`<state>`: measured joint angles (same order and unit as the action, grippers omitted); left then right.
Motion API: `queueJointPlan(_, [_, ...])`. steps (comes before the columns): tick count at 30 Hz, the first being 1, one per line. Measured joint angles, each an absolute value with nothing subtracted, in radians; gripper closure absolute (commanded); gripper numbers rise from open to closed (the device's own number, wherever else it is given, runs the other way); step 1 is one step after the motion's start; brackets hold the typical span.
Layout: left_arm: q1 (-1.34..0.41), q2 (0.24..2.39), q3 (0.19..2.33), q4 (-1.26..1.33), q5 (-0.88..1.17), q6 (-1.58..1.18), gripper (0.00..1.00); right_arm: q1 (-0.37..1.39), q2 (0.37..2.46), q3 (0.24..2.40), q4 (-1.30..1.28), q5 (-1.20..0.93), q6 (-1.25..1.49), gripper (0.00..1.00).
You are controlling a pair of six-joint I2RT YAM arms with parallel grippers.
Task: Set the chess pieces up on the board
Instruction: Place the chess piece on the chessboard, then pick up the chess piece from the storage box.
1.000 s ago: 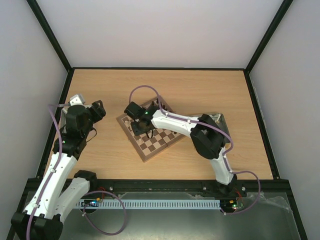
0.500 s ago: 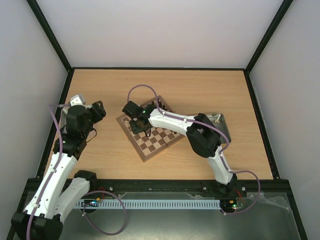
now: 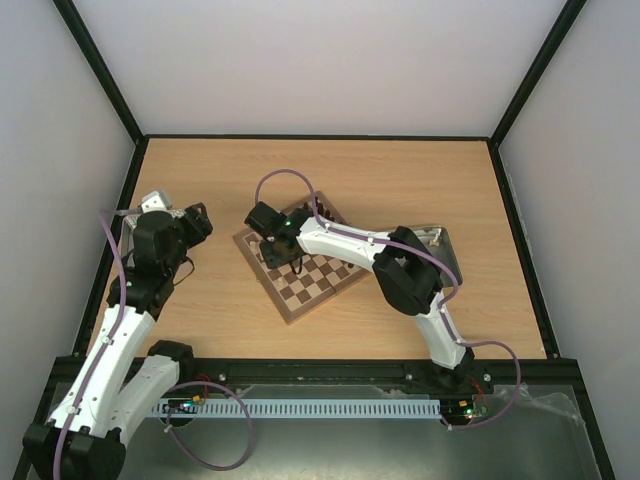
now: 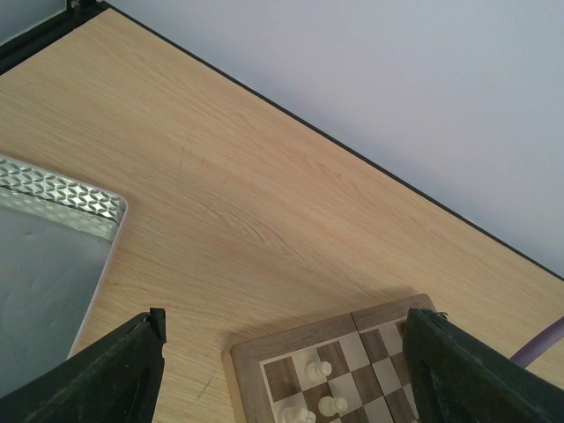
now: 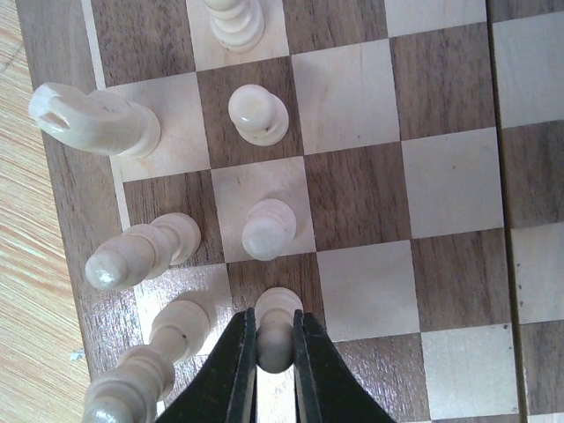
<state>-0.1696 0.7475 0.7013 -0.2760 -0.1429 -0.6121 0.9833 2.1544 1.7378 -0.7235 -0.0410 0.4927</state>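
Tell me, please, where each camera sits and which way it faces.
Top external: high behind, looking down at the table; both arms show.
Left wrist: faces the back wall over tin and board; open left tool shows.
Right wrist: straight down at the board; right tool shut on a pawn.
Shared by all: the board.

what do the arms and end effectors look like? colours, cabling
The left arm and right arm have white links, black joint housings and a loose lilac cable running along each. The left end effector and right end effector each have two plain black fingers.
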Motion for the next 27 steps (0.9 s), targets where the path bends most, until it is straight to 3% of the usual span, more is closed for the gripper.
queueJointPlan(6, [-0.170, 0.748, 0.701, -0.276, -0.143, -0.612, 0.24, 0.983, 2.154, 1.738, -0.727, -0.046, 0.493, 0.79])
queueJointPlan(15, [-0.170, 0.748, 0.701, -0.276, -0.139, -0.612, 0.23, 0.983, 2.117, 1.719, -0.719, -0.012, 0.532, 0.77])
queueJointPlan(23, [-0.170, 0.748, 0.701, -0.275, -0.113, -0.609, 0.23, 0.960, 1.845, 1.520, -0.670, 0.076, 0.610, 0.76])
queueJointPlan(27, [-0.170, 0.749, 0.701, -0.271, -0.093, -0.607, 0.23, 0.886, 1.687, 1.382, -0.614, 0.133, 0.664, 0.71])
